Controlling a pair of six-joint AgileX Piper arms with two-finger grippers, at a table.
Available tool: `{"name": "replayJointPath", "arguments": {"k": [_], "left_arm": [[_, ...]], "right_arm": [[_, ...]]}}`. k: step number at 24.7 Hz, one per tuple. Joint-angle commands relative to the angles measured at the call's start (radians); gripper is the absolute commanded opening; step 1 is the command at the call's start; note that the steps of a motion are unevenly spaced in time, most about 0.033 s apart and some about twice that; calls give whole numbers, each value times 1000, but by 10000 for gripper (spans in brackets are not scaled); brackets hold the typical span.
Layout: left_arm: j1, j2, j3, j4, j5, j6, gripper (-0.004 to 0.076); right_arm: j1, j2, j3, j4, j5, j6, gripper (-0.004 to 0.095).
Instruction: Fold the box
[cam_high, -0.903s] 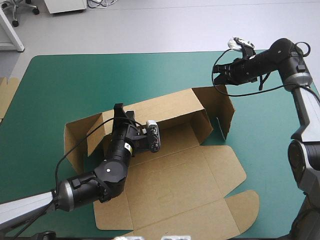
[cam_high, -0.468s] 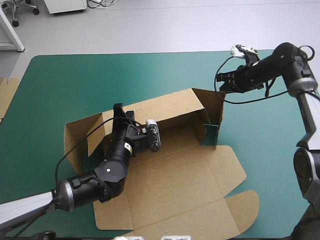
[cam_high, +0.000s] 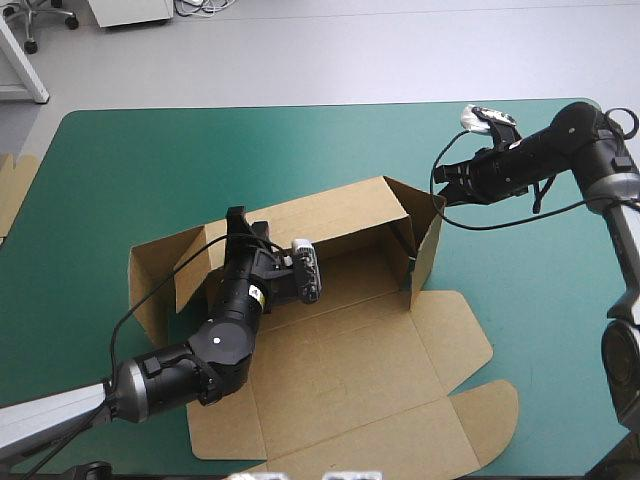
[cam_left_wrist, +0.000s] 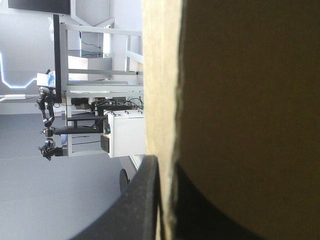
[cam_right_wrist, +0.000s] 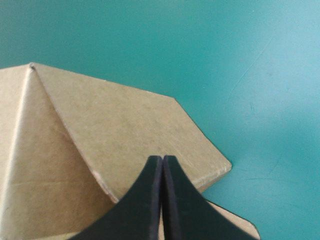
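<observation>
We can see the left jaws from above, at the top of the box's long wall, though the left arm (cam_high: 215, 340) hides part of the box's floor. In the left wrist view, board fills about the right half. The wall's edge runs between the two black fingers (cam_left_wrist: 135, 200), so these jaws are pinching the box's long wall (cam_high: 330, 215). The box's near edge is cut off at the bottom of the high view. The box lies in the middle of the teal-green surface (cam_high: 150, 170). Its long axis runs slantwise, from the near left toward the far right. The long wall stands raised on the far side, and the lid (cam_high: 400, 430) lies flat toward the near edge. The open side faces up. Flaps stand raised at the left end. At the right end a flap (cam_high: 428, 225) stands up, turned inward. The right jaws are pressed together into one pointed arch and hold nothing. Their tip sits at that flap's upper edge, though we cannot tell whether it touches. An edge of more board (cam_high: 12, 190) shows at the surface's left edge.
</observation>
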Motion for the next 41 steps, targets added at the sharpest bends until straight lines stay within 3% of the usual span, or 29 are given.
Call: {"name": "replayJointPath", "arguments": {"k": [1,15,18,26,32,41], "left_arm": [[-6,-22,-16,-15,-3,-19,-10],[-6,-24,-16,-15,-3,-21,-10],[-6,-24,-16,-15,-3,-21,-10],[-6,-24,-16,-15,-3,-21,-10],[-6,-24,-16,-15,-3,-26,-10],[-6,-24,-16,-15,-7,-37,-10]], "right_arm": [[-3,-91,11,82,-6,-51,-17],[25,-117,181,168,-25,-232,12],[40,-123,181,165,-20,-261,100],[87,-142,181,123,-26,-282,526],[126,-171,249,125,-67,-349,531],[126,-290,451,194,-306,-509,531]]}}
